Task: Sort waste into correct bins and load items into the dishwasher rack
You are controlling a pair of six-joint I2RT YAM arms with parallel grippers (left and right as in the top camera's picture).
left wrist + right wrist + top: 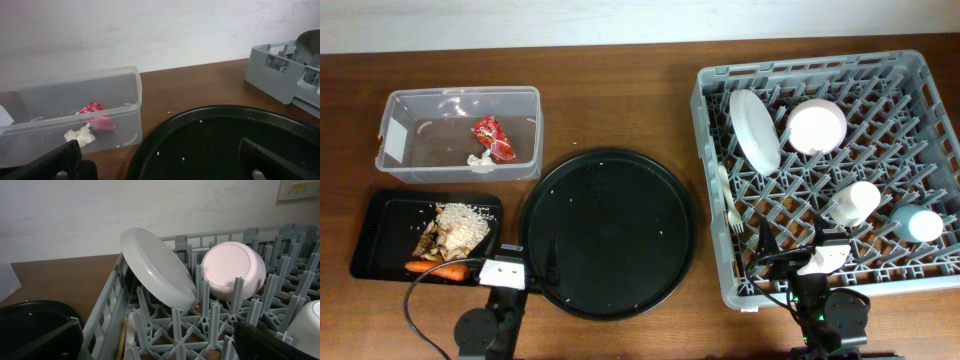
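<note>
Left gripper (160, 167) and right gripper (157, 347): fingers apart, holding nothing. Crinkled red wrapper (492, 138) lies in clear plastic rectangular tub (460, 93). Orange carrot (435, 268) lies in shallow black rectangular tray (380, 225). White round plate (754, 130) leans among pegs of large grey plastic dishwasher rack (708, 150).

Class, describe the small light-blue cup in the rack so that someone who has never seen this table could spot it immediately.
Find the large square grey plastic rack on the right side of the brown wooden table. By its right edge, nearer the robot, two cups sit side by side. The small light-blue cup is the outer one; its inner neighbour is a white cup.
</note>
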